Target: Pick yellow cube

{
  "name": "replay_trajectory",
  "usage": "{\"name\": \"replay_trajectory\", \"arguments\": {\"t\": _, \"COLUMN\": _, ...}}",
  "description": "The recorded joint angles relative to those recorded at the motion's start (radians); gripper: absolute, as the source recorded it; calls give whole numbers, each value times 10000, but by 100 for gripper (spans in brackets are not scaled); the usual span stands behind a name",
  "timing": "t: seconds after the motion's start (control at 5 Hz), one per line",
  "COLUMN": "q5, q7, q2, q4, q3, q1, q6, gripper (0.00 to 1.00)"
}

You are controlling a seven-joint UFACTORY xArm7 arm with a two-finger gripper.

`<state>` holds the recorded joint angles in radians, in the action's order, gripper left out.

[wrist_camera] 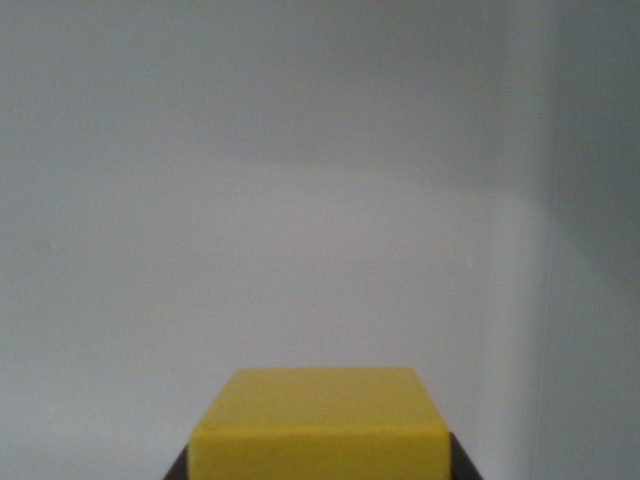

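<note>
The yellow cube (320,425) fills the bottom centre of the wrist view, its top face and front face showing. Dark fingertips (462,462) of my gripper (320,468) peek out at both lower corners of the cube, pressed against its left and right sides. The gripper looks shut on the cube. Most of each finger is hidden below the frame edge and behind the cube.
A plain pale grey surface (300,200) spreads behind the cube. A faint vertical edge (550,200) runs down the wrist view's right side.
</note>
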<state>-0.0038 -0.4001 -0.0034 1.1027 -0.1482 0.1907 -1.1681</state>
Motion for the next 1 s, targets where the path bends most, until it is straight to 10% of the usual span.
{"name": "replay_trajectory", "arguments": {"t": 1.0, "q5": -101, "q7": 71, "q2": -533, "q4": 800, "q3": -3, "q1": -24, "q6": -1327, "gripper": 100}}
